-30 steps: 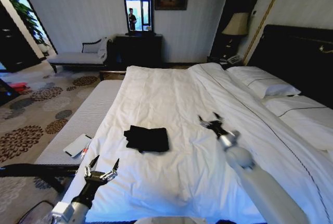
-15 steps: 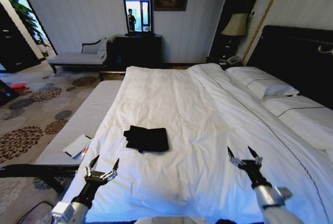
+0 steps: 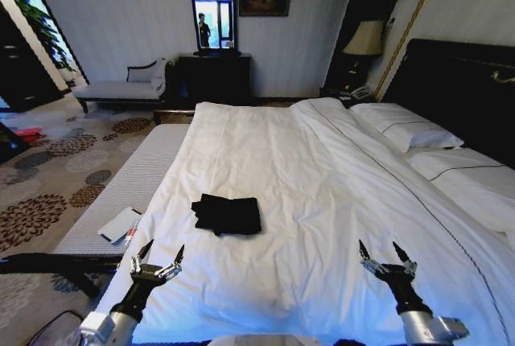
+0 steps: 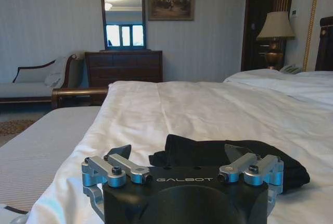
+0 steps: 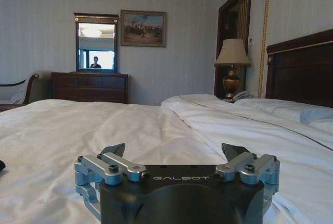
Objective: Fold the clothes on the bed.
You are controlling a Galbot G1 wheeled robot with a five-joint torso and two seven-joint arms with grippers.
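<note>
Two robot arms reach up from the near edge of a large bed (image 3: 322,161) covered by a white duvet (image 3: 265,153). The left gripper (image 3: 158,261) hovers over the near left corner of the duvet, fingers spread apart and holding nothing. The right gripper (image 3: 387,258) hovers over the near right part of the duvet, its two pointed fingers also spread wide and empty. Between them and a little farther away, the black T-shirt (image 3: 228,214) lies folded into a compact rectangle on the duvet, left of the bed's middle, apart from both grippers.

The left wrist camera looks low across the duvet and shows the T-shirt (image 4: 234,156) as a dark bundle just beyond its open fingers. The right wrist camera shows plain white duvet ahead of its spread fingers, a lamp (image 5: 232,65) and the dark headboard (image 5: 299,67) on the far right.
</note>
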